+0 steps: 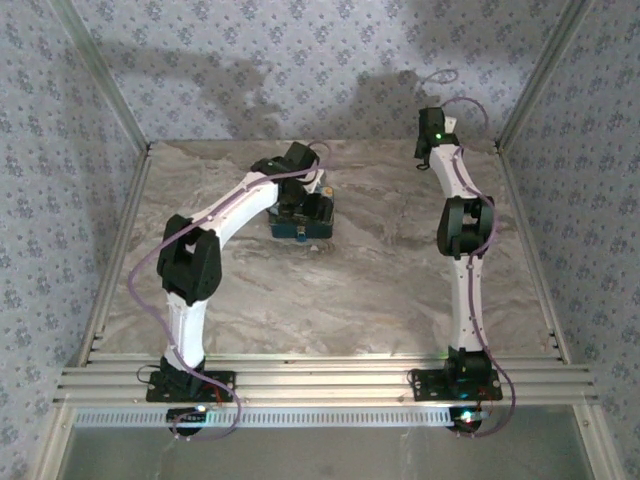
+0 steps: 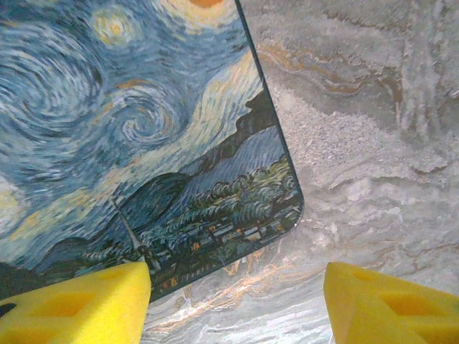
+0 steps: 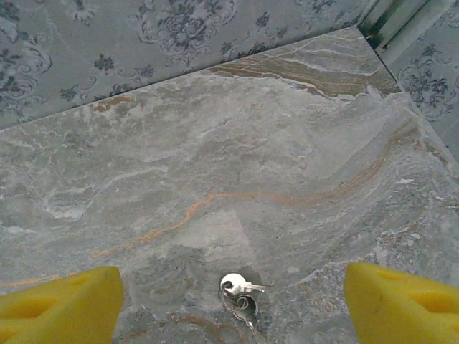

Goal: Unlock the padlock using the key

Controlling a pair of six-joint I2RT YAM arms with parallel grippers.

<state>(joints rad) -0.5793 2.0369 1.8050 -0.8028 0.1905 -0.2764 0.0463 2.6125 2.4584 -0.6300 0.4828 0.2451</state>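
early days — key lies loose, nothing unlocked. right gripper open above the key, left gripper open too.

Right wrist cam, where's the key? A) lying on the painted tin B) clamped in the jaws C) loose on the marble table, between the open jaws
C: the key lies flat on the table, seen between the right gripper's spread jaws, touching neither.
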